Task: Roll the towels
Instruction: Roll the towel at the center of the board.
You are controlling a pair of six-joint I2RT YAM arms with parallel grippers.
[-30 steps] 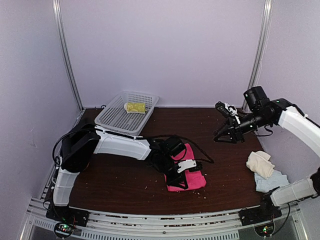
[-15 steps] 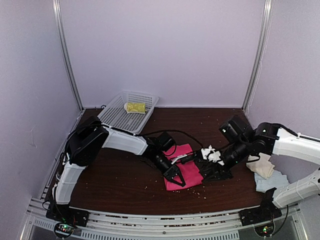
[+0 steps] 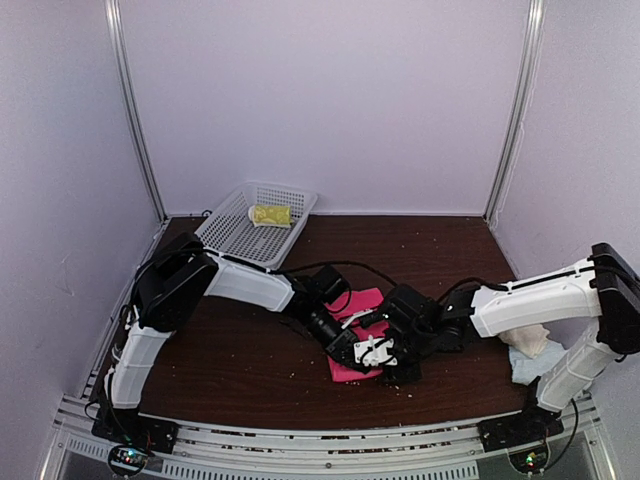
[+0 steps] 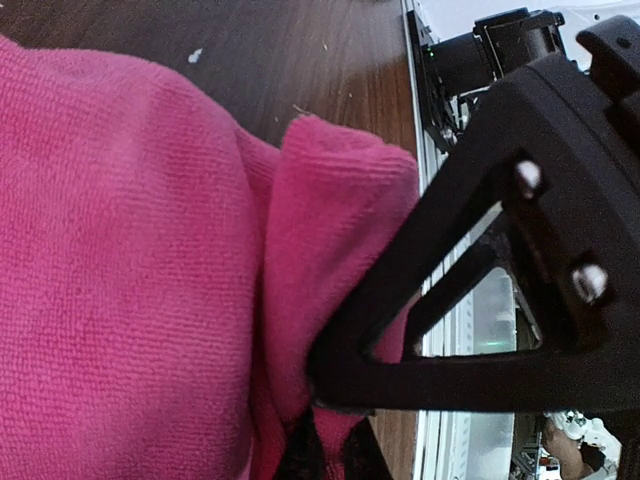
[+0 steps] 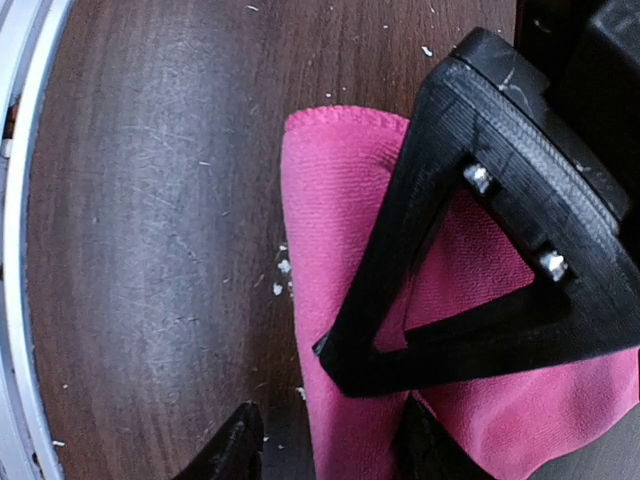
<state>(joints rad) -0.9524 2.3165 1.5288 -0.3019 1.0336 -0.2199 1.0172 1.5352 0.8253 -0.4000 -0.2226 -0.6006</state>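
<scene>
A hot-pink towel (image 3: 368, 305) lies on the dark table near its middle front. My left gripper (image 3: 350, 352) is at the towel's near edge and is shut on a raised fold of the pink towel (image 4: 330, 230); its fingers (image 4: 315, 410) pinch the cloth. My right gripper (image 3: 386, 362) sits just to the right of it, low over the same edge. In the right wrist view it stands open (image 5: 285, 400), with the pink towel's (image 5: 340, 220) long edge between its fingers. A lime-yellow towel (image 3: 270, 214) lies rolled in the basket. Cream (image 3: 531, 340) and pale-blue (image 3: 524, 366) towels lie at the right.
A white mesh basket (image 3: 240, 235) stands at the back left. Both forearms cross the table's front half and meet at the pink towel. Black cables (image 3: 330, 268) loop above it. Small crumbs (image 5: 282, 270) dot the wood. The metal front rail (image 3: 320, 445) is a little way in front of the grippers.
My right arm swung from the back right down to the pink towel beside the left gripper, and its jaws opened wider. The left gripper kept its hold and shifted slightly.
</scene>
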